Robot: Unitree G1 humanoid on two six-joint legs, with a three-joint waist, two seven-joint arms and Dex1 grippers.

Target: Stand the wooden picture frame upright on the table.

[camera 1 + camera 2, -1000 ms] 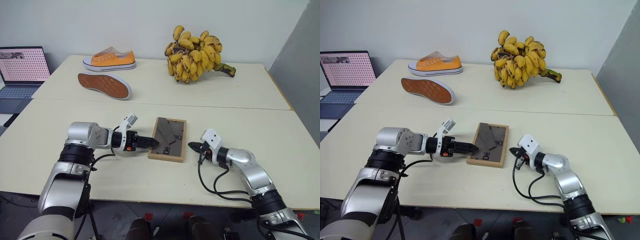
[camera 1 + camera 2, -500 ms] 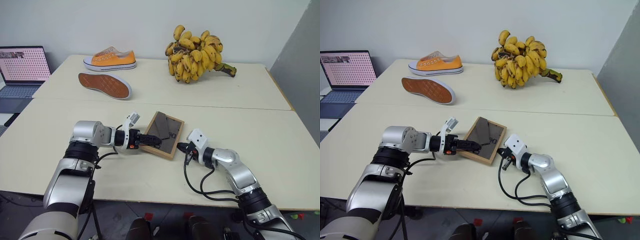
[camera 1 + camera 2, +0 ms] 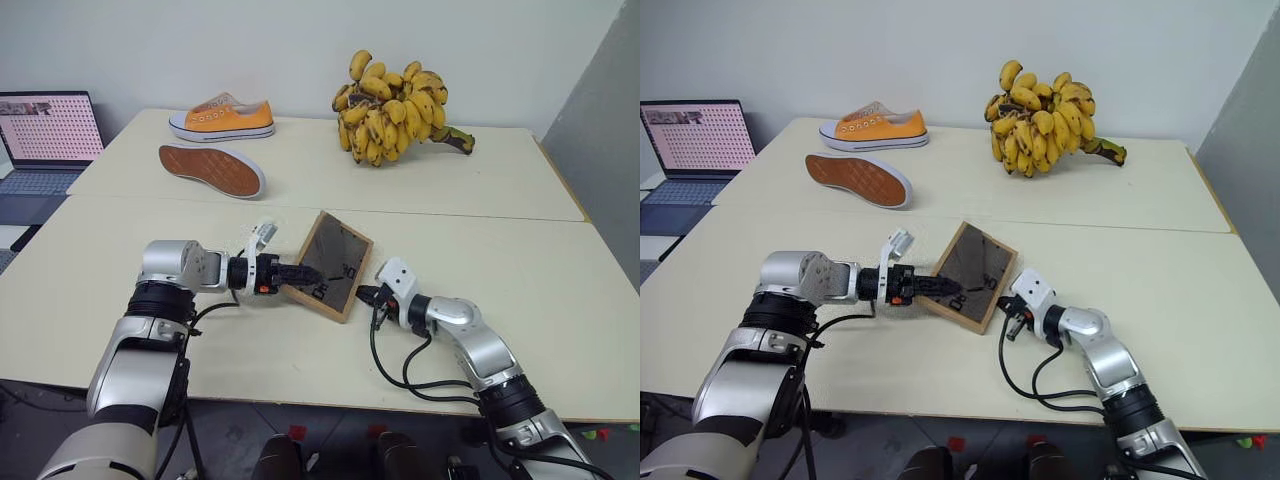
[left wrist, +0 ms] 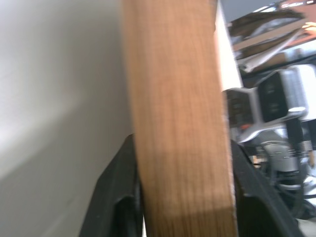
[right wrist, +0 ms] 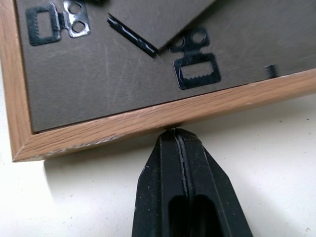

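My left gripper (image 3: pixel 300 273) clamped the frame (image 3: pixel 330 264), tilted off the table (image 3: pixel 520 260); my clenched right gripper (image 5: pixel 175 136) braced its lower edge. I judged that brace might slip, dropping it flat.

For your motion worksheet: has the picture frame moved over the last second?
Yes. The frame has turned and tipped up off the table; its far edge now sits nearer the seam.

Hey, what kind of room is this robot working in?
Probably a lab or office test space: two plain cream tables pushed together against a bare wall, an open laptop alongside, and odd props like loose sneakers and bananas.
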